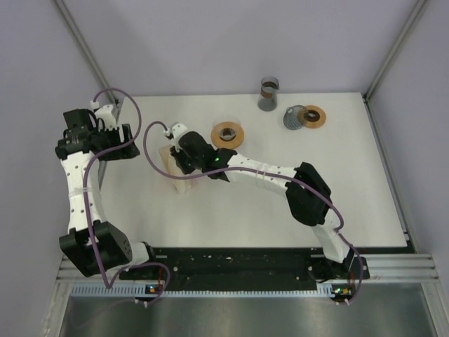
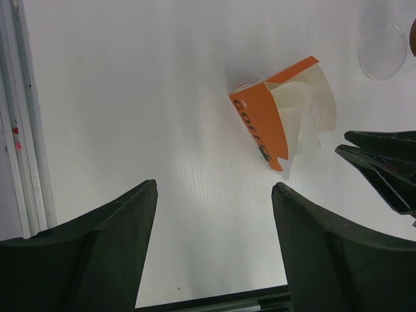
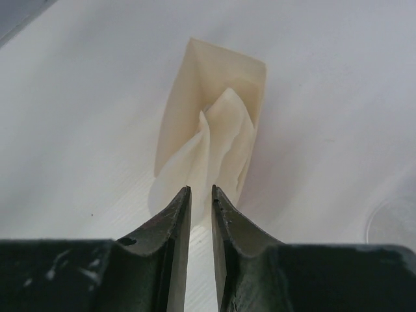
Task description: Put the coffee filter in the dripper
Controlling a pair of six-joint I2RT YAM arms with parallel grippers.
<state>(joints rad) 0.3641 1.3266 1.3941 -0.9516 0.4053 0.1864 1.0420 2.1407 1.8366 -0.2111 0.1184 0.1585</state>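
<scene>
At two o'clock from the filter box [image 2: 260,123], the dripper [image 1: 228,133] seems empty; right gripper [image 3: 201,192] almost closed at a filter [image 3: 224,130], grip unclear; left gripper [image 2: 214,184] open.

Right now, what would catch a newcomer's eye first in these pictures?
The orange cardboard box of white paper filters lies left of centre on the white table, the right claw at its open end, jaws nearly together. Nearby sits a clear dripper with a brown ring.

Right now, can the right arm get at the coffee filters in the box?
Probably yes. The box has its open end facing the right gripper, the filters stick out just ahead of its nearly closed jaws, and nothing lies between.
</scene>
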